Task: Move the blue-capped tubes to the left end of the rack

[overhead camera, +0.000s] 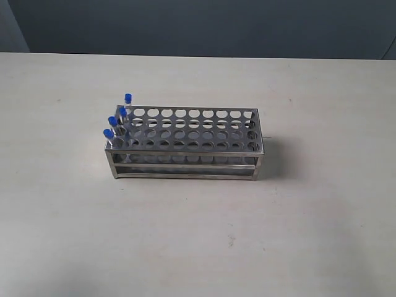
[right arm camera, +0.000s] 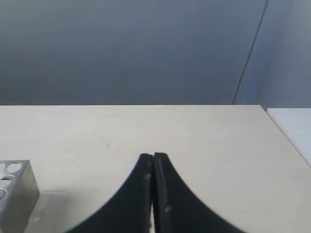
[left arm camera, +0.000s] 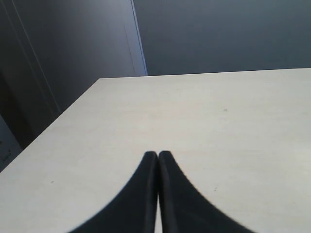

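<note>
The steel rack (overhead camera: pixel 185 145) stands in the middle of the table in the exterior view. Several blue-capped tubes (overhead camera: pixel 117 117) stand upright in the holes at its left end. One corner of the rack (right arm camera: pixel 17 187) shows in the right wrist view. Neither arm appears in the exterior view. My left gripper (left arm camera: pixel 158 154) is shut over bare table with nothing between its fingers. My right gripper (right arm camera: pixel 153 156) is also shut and empty.
The pale table (overhead camera: pixel 309 235) spreads on all sides of the rack. A dark wall (overhead camera: pixel 198 25) runs behind its far edge. The left wrist view shows a table corner (left arm camera: pixel 102 80) and the right wrist view a side edge (right arm camera: pixel 286 131).
</note>
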Available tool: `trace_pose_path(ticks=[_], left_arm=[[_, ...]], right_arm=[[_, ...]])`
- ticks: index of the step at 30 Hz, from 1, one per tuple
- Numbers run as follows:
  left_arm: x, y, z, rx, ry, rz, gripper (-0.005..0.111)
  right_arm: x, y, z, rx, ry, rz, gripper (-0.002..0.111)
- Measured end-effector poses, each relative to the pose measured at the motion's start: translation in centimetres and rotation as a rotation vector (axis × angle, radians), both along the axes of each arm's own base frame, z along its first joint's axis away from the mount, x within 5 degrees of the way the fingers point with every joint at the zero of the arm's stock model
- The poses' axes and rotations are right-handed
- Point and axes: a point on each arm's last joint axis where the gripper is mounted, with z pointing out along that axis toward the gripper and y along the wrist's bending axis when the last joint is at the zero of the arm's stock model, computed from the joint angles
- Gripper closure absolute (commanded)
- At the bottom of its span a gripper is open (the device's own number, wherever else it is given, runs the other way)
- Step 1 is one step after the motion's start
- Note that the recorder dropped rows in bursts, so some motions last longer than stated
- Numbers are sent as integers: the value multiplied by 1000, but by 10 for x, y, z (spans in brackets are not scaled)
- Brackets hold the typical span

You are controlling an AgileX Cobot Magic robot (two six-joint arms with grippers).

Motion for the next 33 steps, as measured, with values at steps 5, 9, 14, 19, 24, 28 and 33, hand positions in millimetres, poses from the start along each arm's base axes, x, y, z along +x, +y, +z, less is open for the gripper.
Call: trace_pose_path(ticks=[5,9,14,19,24,28,33], left_arm=[[0,0,0,0,0,0,106],[0,0,0,0,0,0,106],[0,0,0,0,0,0,106],[0,0,0,0,0,0,106],[0,0,0,0,0,0,106],[0,0,0,0,0,0,106],[0,0,0,0,0,0,106]], right_arm=[[-8,-2,-27,0,26,-26,109],[-17,-2,-49,2,21,-28,109],[-26,-2,-71,50,-6,-42,109],[-29,-3,-82,67,-6,-63,109],[-28,-4,-91,68,22,-70,109],[-27,-4,-97,78,40,-78,109],[-27,-6,-97,105,44,-102,109]])
